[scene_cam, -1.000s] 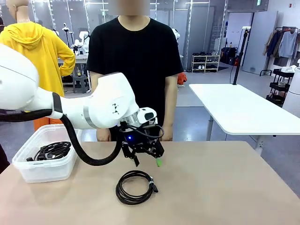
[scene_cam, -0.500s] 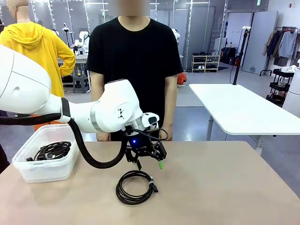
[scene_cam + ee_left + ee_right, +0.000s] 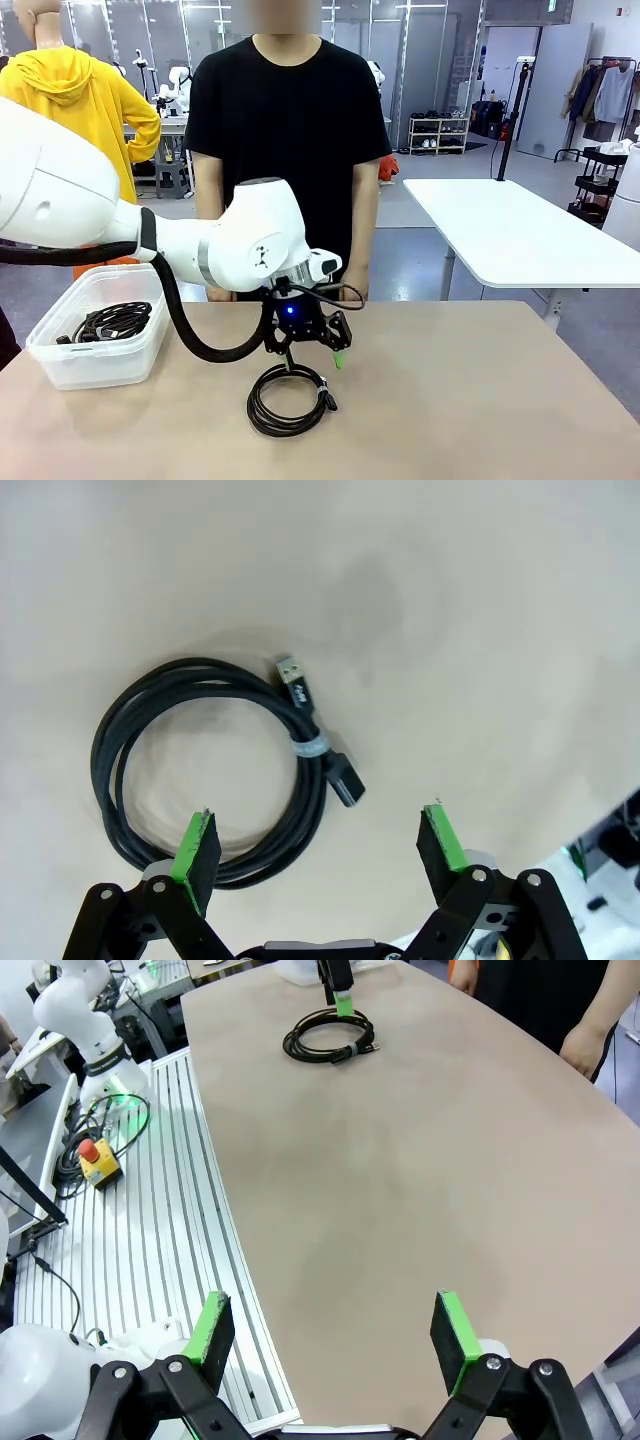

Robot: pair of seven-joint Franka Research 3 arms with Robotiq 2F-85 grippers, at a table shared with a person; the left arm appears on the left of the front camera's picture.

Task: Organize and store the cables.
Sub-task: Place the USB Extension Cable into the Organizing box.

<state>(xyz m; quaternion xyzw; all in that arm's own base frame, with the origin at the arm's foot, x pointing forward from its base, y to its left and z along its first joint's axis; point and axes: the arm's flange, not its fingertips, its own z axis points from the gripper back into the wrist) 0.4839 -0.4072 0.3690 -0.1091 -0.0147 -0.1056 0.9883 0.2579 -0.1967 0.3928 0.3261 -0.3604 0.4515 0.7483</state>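
A coiled black cable (image 3: 288,399) lies on the tan table, with a pale band and plug ends on its right side. My left gripper (image 3: 311,361) hangs open just above the coil's far edge. From the left wrist the cable (image 3: 215,765) lies below the open left gripper (image 3: 320,846), and one green pad (image 3: 196,847) is over the coil's rim. More black cables (image 3: 110,322) lie in a clear plastic bin (image 3: 98,366) at the table's left. My right gripper (image 3: 333,1330) is open over bare table, far from the coil (image 3: 328,1036).
A person in a black shirt (image 3: 290,120) stands at the far edge, hands (image 3: 352,290) down by the table. A white table (image 3: 510,230) stands behind on the right. In the right wrist view a ribbed metal base (image 3: 130,1240) borders the table.
My left gripper has come down toward the coil and now hangs just above its far edge. The cable and the bin have not moved.
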